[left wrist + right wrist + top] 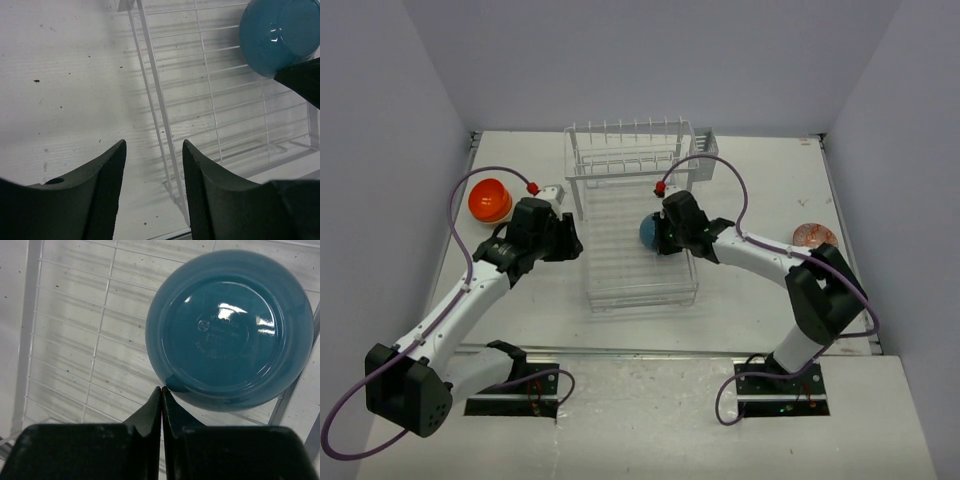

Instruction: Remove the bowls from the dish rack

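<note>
The white wire dish rack [620, 262] stands mid-table. A teal blue bowl [648, 232] lies upside down on its flat tray section, base toward the right wrist camera [225, 325]. My right gripper [162, 388] is shut, its tips touching the bowl's rim and nothing between them; from above it sits right beside the bowl [661, 238]. My left gripper [154, 145] is open and empty above the rack's left edge wire [160, 115], with the teal bowl [280, 35] far to its upper right. An orange bowl [489, 200] rests on the table at the left.
A small pale bowl with reddish mottling [814, 236] sits on the table at the right. Upright tines [630, 140] and a small caddy [706, 150] stand at the rack's back. Grey walls close in the table on three sides.
</note>
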You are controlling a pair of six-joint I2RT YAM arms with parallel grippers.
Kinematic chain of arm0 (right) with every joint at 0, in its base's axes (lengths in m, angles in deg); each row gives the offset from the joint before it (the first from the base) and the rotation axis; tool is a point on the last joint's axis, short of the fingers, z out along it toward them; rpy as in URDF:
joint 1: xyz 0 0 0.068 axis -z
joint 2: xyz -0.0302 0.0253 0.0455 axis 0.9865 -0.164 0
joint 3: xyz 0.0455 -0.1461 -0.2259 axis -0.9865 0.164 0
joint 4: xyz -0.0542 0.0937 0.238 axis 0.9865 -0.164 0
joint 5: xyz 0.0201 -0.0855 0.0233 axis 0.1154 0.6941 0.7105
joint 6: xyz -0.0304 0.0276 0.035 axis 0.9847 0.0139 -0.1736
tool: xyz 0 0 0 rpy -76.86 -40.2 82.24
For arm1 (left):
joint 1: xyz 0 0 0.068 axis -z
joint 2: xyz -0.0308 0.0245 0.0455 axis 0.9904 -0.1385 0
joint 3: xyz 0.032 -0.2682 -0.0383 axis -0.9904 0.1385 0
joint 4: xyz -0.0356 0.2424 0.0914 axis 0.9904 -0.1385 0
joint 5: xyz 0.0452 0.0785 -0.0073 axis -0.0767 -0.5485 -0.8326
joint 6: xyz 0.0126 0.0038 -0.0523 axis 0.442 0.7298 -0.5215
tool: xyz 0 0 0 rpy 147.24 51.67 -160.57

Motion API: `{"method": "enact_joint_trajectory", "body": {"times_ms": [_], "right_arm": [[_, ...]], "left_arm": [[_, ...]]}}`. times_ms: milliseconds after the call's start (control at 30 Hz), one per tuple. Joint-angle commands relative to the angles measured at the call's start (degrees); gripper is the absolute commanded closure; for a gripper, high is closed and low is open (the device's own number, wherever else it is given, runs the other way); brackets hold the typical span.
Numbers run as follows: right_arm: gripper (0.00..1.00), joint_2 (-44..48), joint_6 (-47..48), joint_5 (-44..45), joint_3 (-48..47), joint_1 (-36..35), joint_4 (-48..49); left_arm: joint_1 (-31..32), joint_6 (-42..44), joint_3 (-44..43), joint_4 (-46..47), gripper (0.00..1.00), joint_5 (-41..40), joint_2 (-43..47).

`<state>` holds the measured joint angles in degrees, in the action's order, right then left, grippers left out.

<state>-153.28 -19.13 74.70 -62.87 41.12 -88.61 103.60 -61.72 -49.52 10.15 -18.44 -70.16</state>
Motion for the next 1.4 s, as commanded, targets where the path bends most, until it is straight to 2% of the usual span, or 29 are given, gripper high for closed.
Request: {"method": "enact_joint_trajectory", "body": {"times_ms": [0, 167, 200, 333, 533, 700, 833, 933, 1067, 1200, 1267, 1367], "right_arm": [[1.00, 2.3, 0.1, 0.1, 1.8, 0.1, 3.4], [1.00, 8.2, 1.2, -0.4, 6.4, -1.7, 7.7], [1.00, 9.4, 1.5, 0.2, 7.2, -2.1, 8.7], [1.00, 13.5, 3.5, 5.1, 12.1, -3.5, 15.8], [1.00, 12.1, 4.8, 13.6, 12.7, -3.5, 20.0], [1.00, 7.5, 6.3, 21.3, 11.4, -3.5, 22.9], [1.00, 2.8, 7.5, 24.0, 10.0, -3.5, 24.4], [1.00, 0.1, 8.1, 24.3, 8.4, -3.5, 24.0], [1.00, -0.9, 6.7, 23.3, 7.1, -3.5, 22.4], [1.00, -0.5, 5.6, 22.7, 7.2, -5.0, 21.6], [1.00, -0.2, 4.6, 22.5, 7.3, -5.6, 21.1], [1.00, 0.1, 3.4, 22.1, 7.5, -7.1, 20.7]], "left_arm": [[0.2, -0.3, -1.9, 1.5, 0.50, -0.3, 0.6], [0.2, -0.3, -1.6, 1.6, 0.55, -0.4, 0.9], [0.2, -0.3, -1.4, 1.8, 0.59, -0.4, 0.9], [0.2, -0.6, -0.9, 2.5, 0.66, 0.0, 0.8], [0.2, -0.7, -0.5, 2.8, 0.72, 0.8, 0.8], [0.2, -1.2, 0.5, 3.3, 0.79, 0.4, 1.4], [0.2, -1.3, 0.9, 3.3, 0.79, 0.6, 1.6], [0.2, -1.2, 0.8, 3.2, 0.73, 0.6, 1.9], [0.2, -1.2, 0.8, 3.2, 0.66, -0.3, 1.6], [0.2, -1.2, 0.2, 3.3, 0.65, -0.9, -0.4], [0.2, -1.3, -0.2, 3.1, 0.58, -0.9, -1.4], [0.2, -1.5, -0.6, 3.1, 0.53, -3.2, -1.9]]}}
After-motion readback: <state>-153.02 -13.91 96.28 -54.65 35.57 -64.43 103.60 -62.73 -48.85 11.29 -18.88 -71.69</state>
